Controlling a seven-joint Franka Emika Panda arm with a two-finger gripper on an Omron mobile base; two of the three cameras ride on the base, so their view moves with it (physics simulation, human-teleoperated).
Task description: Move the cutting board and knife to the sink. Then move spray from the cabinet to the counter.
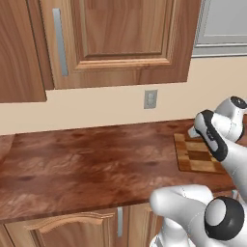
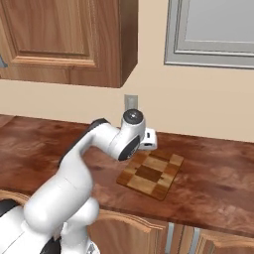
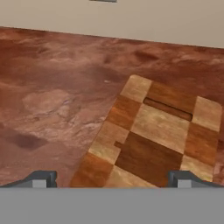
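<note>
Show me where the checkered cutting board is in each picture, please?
Left base view: the cutting board lies at the right edge, on the counter, partly behind the white arm.
Right base view: the board sits near the middle, just right of the arm's hand.
Hand view: the board covers the lower right, above the open gripper.
Shared landmark: the wall outlet behind the board, also in the right base view.

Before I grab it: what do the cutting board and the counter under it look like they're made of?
The cutting board looks like wood: a matte patchwork of light tan and dark brown blocks with visible joints. The counter has a reddish-brown mottled grain with soft sheen; it may be polished wood or a laminate imitating it.
</note>
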